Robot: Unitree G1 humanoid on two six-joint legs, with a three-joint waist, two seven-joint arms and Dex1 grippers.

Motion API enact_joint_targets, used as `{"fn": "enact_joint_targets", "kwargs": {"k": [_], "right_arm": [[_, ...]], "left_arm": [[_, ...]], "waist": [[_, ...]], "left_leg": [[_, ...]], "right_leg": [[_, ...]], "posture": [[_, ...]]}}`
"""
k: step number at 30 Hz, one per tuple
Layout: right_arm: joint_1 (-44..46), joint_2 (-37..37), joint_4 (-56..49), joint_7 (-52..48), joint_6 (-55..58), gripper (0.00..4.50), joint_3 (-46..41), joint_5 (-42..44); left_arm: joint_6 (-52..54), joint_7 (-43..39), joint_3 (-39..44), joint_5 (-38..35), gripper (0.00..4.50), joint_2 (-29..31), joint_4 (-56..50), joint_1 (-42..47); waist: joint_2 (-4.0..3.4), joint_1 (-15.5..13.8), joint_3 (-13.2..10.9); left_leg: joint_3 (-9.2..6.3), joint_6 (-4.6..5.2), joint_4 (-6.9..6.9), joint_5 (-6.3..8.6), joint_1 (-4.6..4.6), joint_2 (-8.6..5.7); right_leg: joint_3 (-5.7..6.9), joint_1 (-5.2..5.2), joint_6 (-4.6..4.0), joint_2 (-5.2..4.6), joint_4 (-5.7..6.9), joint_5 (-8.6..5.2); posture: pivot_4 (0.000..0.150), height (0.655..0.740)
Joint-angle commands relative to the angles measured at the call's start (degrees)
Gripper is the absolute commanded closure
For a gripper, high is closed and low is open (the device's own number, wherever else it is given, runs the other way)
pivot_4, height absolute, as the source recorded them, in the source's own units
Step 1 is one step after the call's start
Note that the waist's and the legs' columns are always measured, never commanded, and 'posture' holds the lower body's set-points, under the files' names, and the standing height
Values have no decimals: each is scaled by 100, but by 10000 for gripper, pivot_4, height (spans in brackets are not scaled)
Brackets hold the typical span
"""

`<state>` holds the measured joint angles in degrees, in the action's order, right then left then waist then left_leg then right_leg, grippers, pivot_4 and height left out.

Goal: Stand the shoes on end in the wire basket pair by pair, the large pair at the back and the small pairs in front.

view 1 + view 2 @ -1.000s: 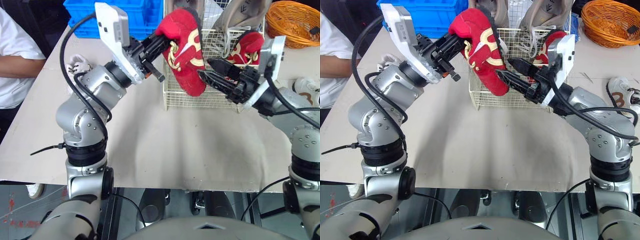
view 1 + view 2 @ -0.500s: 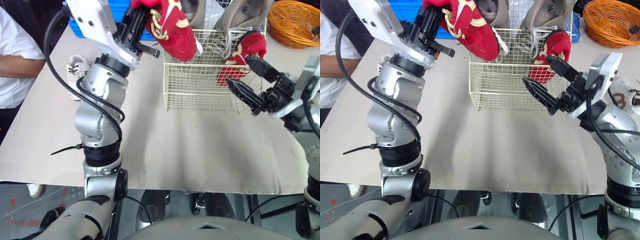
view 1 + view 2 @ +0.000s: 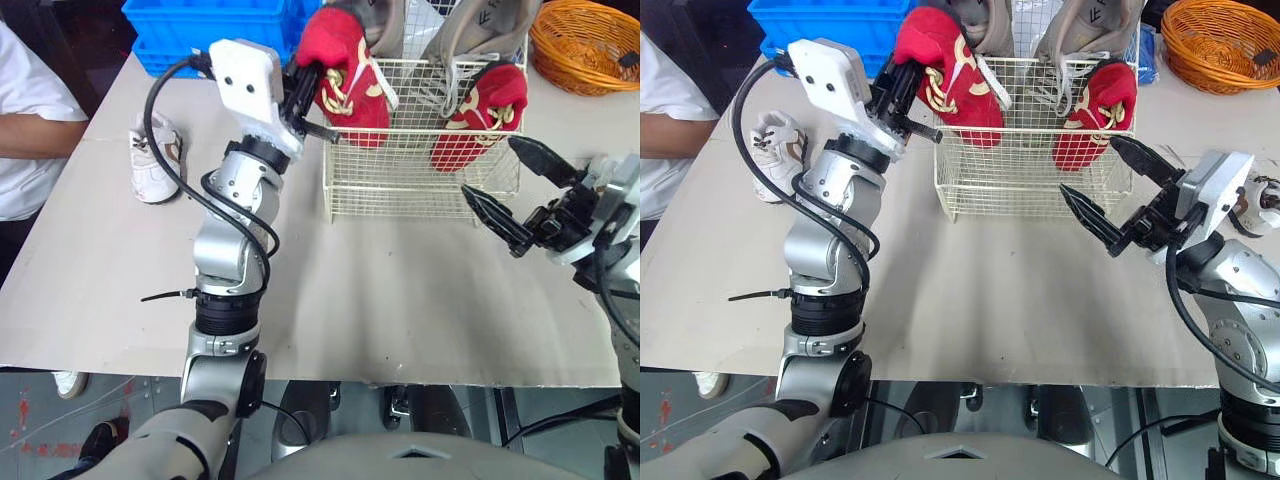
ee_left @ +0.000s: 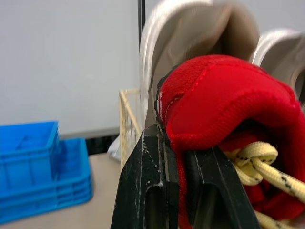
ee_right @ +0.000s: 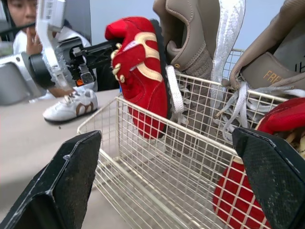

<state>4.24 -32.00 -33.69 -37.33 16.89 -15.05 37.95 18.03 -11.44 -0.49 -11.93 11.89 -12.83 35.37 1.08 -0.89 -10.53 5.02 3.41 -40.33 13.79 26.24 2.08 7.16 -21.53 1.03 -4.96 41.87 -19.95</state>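
Red suede fills your left jaws: they are clamped on the heel collar of a red shoe (image 3: 345, 85) with yellow laces. It hangs toe down in the front left corner of the wire basket (image 3: 400, 185), its toe below the rim and its heel well above it. The other red shoe (image 3: 480, 110) stands on end in the front right corner. Behind them, two large taupe sneakers (image 3: 480, 30) stand upright along the back wall. Your right jaws are spread wide and hold nothing, hovering over the surface (image 3: 380, 290) just in front of the basket's right end. A small white sneaker (image 3: 155, 160) lies on the surface beside your left arm, well apart from the basket.
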Motion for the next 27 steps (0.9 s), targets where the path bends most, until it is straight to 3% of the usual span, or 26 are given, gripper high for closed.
{"fn": "enact_joint_targets", "kwargs": {"k": [1, 6, 7, 15, 23, 27], "right_arm": [[37, -4, -123, -44, -250, 1501, -67, -75], [64, -1, -62, -56, -371, 1501, -93, -111], [59, -7, -48, -63, -387, 1244, -97, -115], [74, -61, 103, -84, -462, 1244, -251, -71], [210, -392, 992, -181, -542, 1244, -999, -74], [266, -660, 1800, -152, -662, 1244, -1491, -320]], "left_arm": [[309, 10, -213, 238, 45000, 41, -53, -145], [658, -69, -270, 208, 45000, -12, -49, -282], [739, -76, -242, 168, 35782, -21, -64, -299], [962, -211, -87, 36, 623, 49, -333, -411], [867, -656, 201, -162, 623, 490, -1067, -667], [868, -1104, 504, -708, 623, 719, -1511, -772]], "waist": [[-1, 5, 0], [-5, 3, 4], [-9, 3, 6], [-13, -22, 8], [-13, -11, 8], [-13, -13, 8]], "left_leg": [[2, 0, 0, 0, -5, 0], [6, -1, 5, 0, -33, 1], [6, -1, 6, 1, -41, 1], [2, -1, 2, 0, -56, 0], [1, -1, 2, 0, -55, 1], [3, 0, 3, 1, -54, 1]], "right_leg": [[-3, 3, 0, 0, 0, 0], [-8, 25, 0, 0, 0, -1], [-8, 31, 0, -1, -1, -1], [-8, 48, 0, -2, 1, -1], [-7, 48, 0, 0, 0, -1], [-7, 48, 0, -2, -2, -1]], "posture": [[1500, 6860], [1500, 6860], [1500, 6860], [1500, 6860], [1500, 6860], [1500, 6860]]}}
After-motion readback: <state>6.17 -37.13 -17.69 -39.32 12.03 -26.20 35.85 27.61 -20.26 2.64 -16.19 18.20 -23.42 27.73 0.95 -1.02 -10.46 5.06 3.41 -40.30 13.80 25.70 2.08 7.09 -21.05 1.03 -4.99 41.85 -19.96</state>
